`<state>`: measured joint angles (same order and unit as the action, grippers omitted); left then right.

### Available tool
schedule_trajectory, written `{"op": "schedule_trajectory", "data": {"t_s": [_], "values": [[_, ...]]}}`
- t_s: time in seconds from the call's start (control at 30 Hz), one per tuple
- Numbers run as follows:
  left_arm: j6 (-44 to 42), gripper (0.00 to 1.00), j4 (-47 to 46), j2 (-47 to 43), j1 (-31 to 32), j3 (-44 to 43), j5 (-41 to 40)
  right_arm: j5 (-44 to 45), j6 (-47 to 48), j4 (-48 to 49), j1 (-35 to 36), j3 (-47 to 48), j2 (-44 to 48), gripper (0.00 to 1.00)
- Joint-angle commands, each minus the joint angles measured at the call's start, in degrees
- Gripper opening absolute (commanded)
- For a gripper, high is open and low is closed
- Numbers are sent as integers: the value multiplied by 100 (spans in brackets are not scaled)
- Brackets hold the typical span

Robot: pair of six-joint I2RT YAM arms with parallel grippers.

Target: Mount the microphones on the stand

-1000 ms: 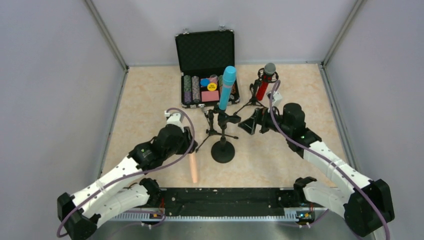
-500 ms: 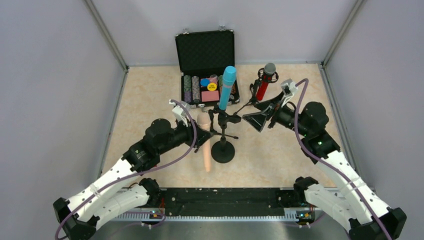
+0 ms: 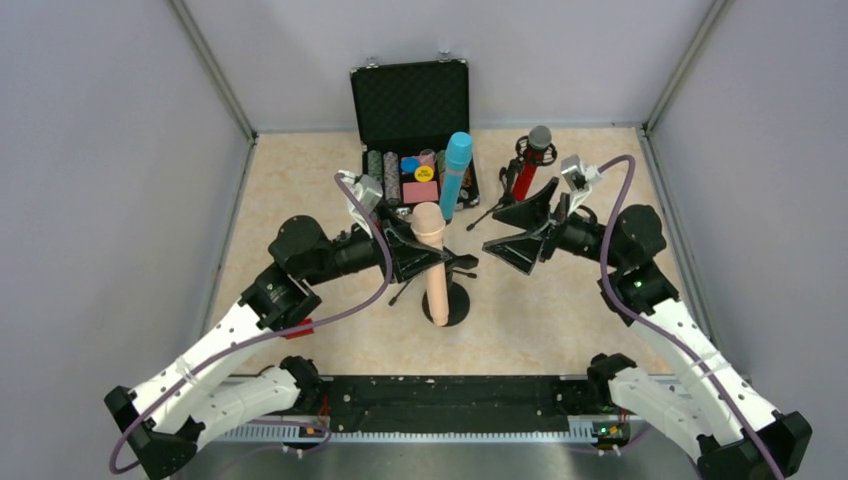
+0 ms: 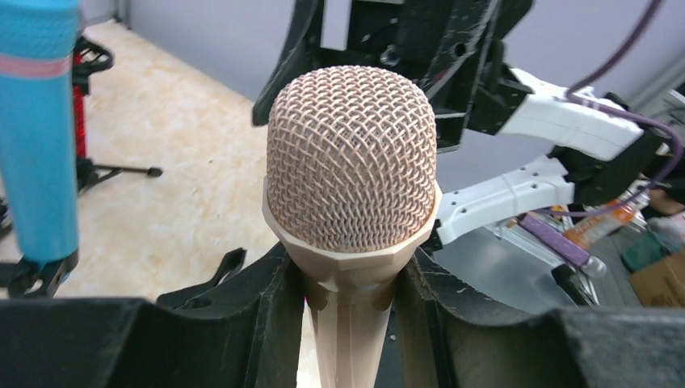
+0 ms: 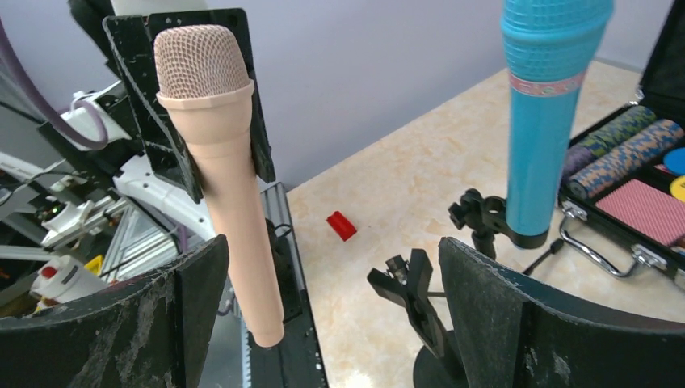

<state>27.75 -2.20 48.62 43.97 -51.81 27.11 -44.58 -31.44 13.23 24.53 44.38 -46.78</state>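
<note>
Mic (image 3: 432, 262), peach, upright near stand (image 3: 457, 301), clamped just under mesh head by left gripper (image 4: 349, 301). Right gripper (image 3: 522, 232) wide open, empty, close by. Probably light, stiff, smooth-bodied; best gripped mid-body, clear of dentable mesh.

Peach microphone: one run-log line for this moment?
left claw: shut on peach microphone, upright | right claw: open, empty | blue microphone: in stand

peach microphone (image 3: 435, 285), blue microphone (image 3: 454, 175), red microphone (image 3: 525, 180)

Upright peach microphone (image 3: 434, 275) in left hand (image 3: 420, 252), beside stand (image 3: 457, 301)
</note>
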Motion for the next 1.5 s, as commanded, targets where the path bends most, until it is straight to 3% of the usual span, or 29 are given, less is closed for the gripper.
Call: {"op": "schedule_trajectory", "data": {"t_s": [0.0, 0.23, 0.9, 1.47], "values": [[51, 0, -778, 112, -2, -400, 760, -643, -377, 923, 43, 90, -67, 98], [287, 0, -1472, 415, 1, -465, 1060, -1006, -478, 1121, 113, 131, -201, 97], [609, 0, -1826, 1288, 7, -951, 1523, -856, -677, 1637, 877, 123, -719, 85], [486, 0, -1926, 1424, 16, -962, 1293, -862, -941, 2137, 1379, 203, -1152, 66]]}}
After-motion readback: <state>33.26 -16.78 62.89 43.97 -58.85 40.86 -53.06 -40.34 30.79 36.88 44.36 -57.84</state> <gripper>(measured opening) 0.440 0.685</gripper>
